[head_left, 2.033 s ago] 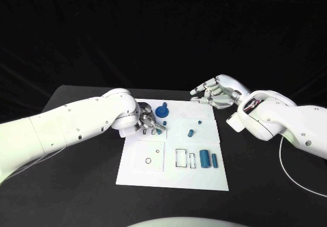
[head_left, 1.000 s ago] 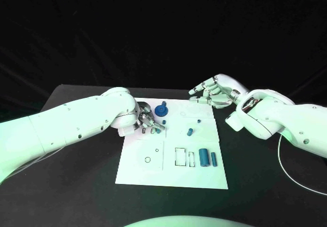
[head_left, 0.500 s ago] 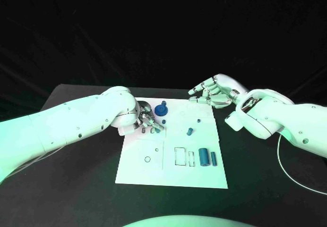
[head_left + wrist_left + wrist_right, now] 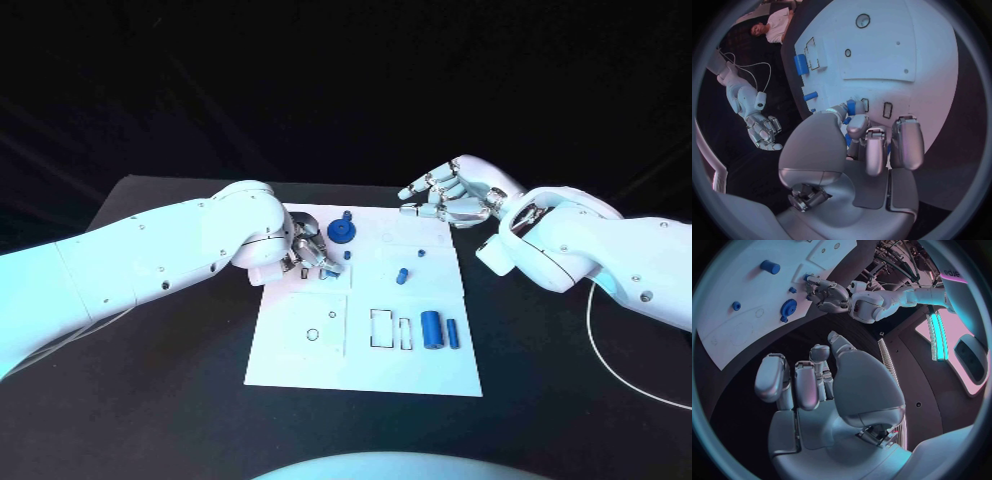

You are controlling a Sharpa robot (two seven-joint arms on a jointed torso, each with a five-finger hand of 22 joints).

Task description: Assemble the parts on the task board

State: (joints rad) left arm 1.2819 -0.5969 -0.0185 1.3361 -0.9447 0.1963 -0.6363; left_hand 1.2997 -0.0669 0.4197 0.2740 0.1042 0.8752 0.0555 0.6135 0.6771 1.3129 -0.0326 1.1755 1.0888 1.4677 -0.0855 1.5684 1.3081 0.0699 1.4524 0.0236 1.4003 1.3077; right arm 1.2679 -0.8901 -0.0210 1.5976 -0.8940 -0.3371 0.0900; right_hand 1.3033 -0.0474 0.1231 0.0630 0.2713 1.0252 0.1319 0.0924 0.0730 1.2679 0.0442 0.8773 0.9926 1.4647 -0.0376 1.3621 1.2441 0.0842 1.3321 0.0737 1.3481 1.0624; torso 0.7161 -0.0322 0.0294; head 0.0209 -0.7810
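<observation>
The white task board [image 4: 303,360] lies in the middle of the black table. My left hand [image 4: 307,253] rests low over the board's far left part and pinches a small blue part [image 4: 851,106] between thumb and fingers, just above two small rectangular slots [image 4: 887,109]. A blue round knob part [image 4: 342,232] stands just beyond the hand. Two small blue pegs [image 4: 402,274] sit mid-board. Two blue cylinders [image 4: 431,326] lie at the right beside outlined slots. My right hand [image 4: 450,195] hovers at the board's far right corner, fingers loosely apart, holding nothing.
Black table [image 4: 159,400] surrounds the board on all sides. A white cable [image 4: 613,370] trails from the right arm over the table's right side. In the right wrist view the board [image 4: 729,335] and my left hand [image 4: 826,294] lie beyond the right hand [image 4: 811,385].
The left hand has shifted slightly over the slots with the small blue part still in its fingers. The right hand has stayed where it was.
</observation>
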